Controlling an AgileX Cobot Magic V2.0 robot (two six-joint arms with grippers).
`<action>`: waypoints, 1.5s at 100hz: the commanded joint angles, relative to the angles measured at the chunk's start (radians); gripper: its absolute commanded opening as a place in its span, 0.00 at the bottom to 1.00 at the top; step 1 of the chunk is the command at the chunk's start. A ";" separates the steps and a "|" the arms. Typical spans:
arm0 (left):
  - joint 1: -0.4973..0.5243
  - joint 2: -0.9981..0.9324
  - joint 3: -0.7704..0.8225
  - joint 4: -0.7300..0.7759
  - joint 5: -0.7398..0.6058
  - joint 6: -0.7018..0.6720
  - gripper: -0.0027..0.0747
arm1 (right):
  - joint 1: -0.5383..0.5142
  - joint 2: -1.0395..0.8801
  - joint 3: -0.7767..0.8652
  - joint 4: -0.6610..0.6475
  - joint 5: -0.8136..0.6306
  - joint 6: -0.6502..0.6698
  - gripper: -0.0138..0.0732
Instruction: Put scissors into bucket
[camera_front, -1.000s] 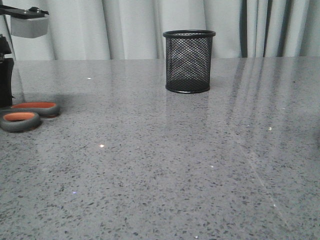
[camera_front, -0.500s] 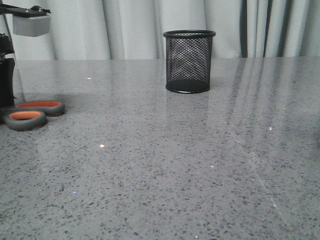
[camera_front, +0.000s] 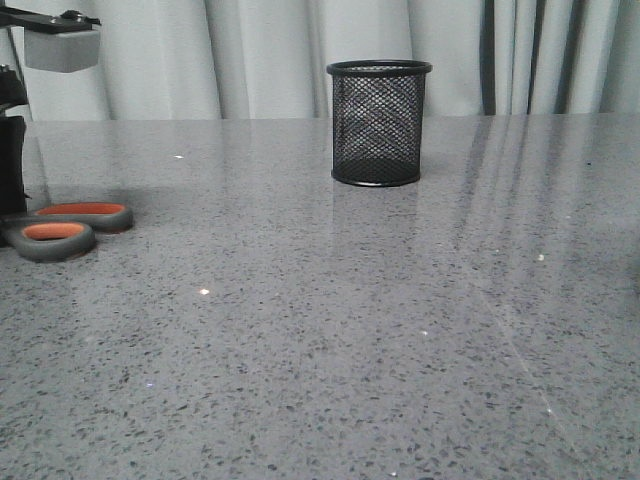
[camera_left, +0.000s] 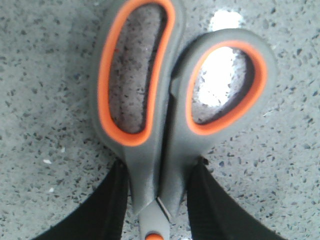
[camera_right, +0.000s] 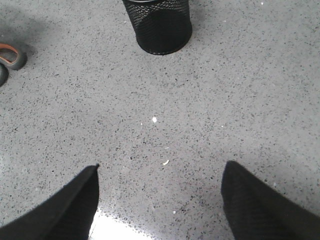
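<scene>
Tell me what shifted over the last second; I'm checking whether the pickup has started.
The scissors slid slightly toward the right and a little farther from the camera, handles now clearer of the left edge. The left pincer has its fingers against the scissors' neck, just below the handles. The mesh bucket stayed put, upright; the right pincer is open over bare table.

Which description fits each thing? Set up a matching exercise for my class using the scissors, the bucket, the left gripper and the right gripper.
Column 1:
1. scissors
2. bucket
3. left gripper
4. right gripper

Column 2:
A. fingers spread apart over bare tabletop
B. stands upright at the far middle of the table
C. fingers closed on the neck just below the handles
D. lies at the table's left edge, orange-lined loops showing

Pairs: 1-D, 2-B, 3-C, 4-A
</scene>
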 joint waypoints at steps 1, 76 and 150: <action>-0.007 -0.048 -0.027 -0.029 0.061 0.000 0.01 | 0.001 -0.004 -0.035 0.023 -0.057 -0.011 0.69; -0.123 -0.221 -0.366 -0.161 0.061 -0.136 0.01 | 0.001 -0.004 -0.035 0.370 -0.141 -0.146 0.69; -0.614 -0.219 -0.530 0.032 -0.042 -0.409 0.01 | 0.001 -0.008 -0.035 0.700 -0.114 -0.242 0.69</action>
